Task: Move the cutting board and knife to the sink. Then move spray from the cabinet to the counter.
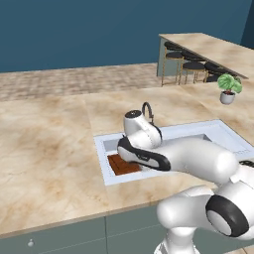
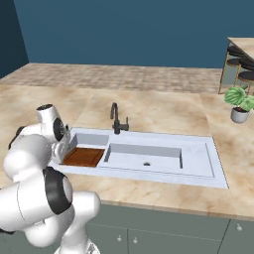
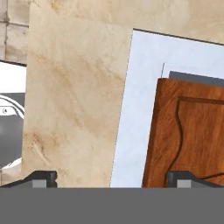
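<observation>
The reddish-brown cutting board (image 1: 121,165) (image 2: 83,157) lies flat in the left end of the grey-silver sink (image 1: 198,130) (image 2: 198,163), which is set into the beige marbled counter (image 1: 49,149) (image 2: 163,111). My gripper (image 3: 111,178) hangs open just above the sink's front rim. One fingertip is over the counter (image 3: 74,96) and the other over the board (image 3: 192,135), with nothing between them. The arm's hand covers part of the board in the left base view. The knife and the spray are out of view.
A dark curved faucet (image 1: 147,111) (image 2: 116,119) stands behind the sink. A potted plant (image 1: 228,88) (image 2: 240,104) sits on the counter at the far right. Beyond it are bar stools (image 1: 193,64) under a second counter (image 1: 213,47).
</observation>
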